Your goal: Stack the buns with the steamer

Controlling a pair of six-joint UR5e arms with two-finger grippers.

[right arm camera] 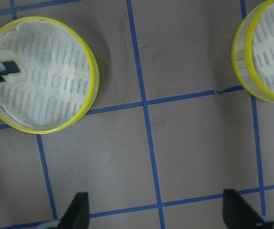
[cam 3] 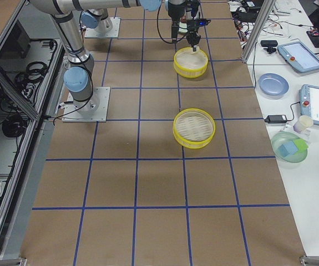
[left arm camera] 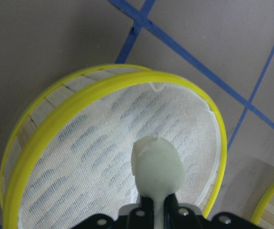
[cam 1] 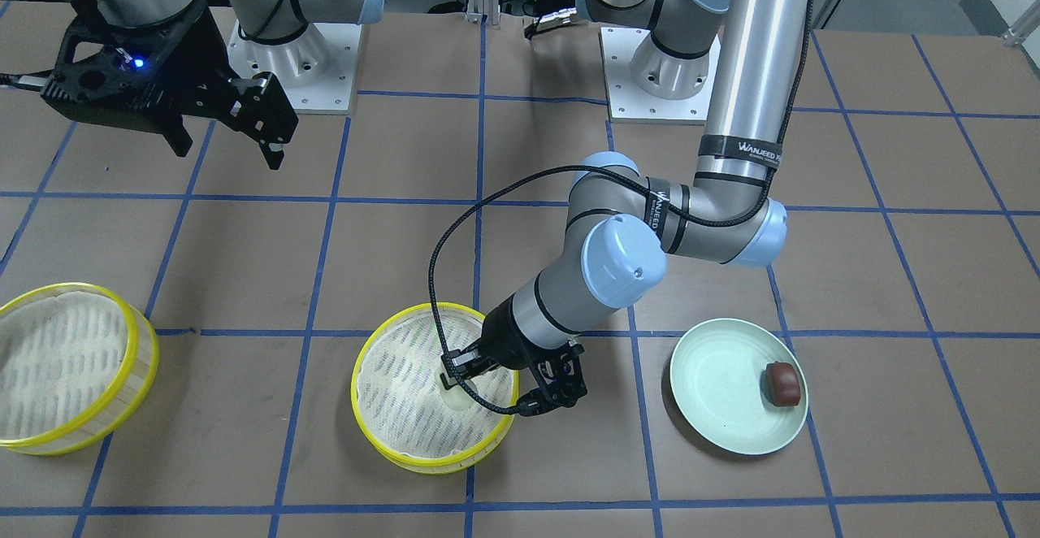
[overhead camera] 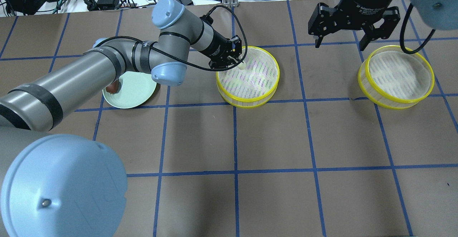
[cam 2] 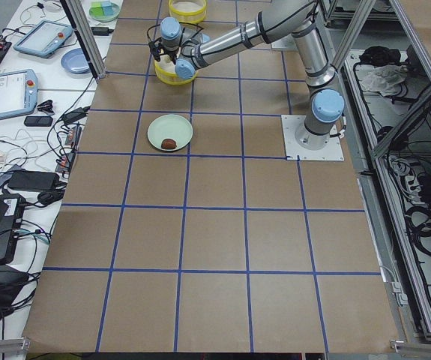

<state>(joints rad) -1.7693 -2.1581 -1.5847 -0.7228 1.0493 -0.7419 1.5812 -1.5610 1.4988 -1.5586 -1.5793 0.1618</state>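
The bench (overhead camera: 272, 140) carries a middle steamer (overhead camera: 247, 102), a second steamer (overhead camera: 395, 102) and a green plate (cam 1: 715, 375). The right end effector (overhead camera: 339, 45) hangs with its jaws apart. The left end effector (overhead camera: 239, 62) is clamped on the white bun (left arm camera: 157, 164) over the middle steamer's cloth. The brown bun (cam 1: 782, 383) lies on the plate.
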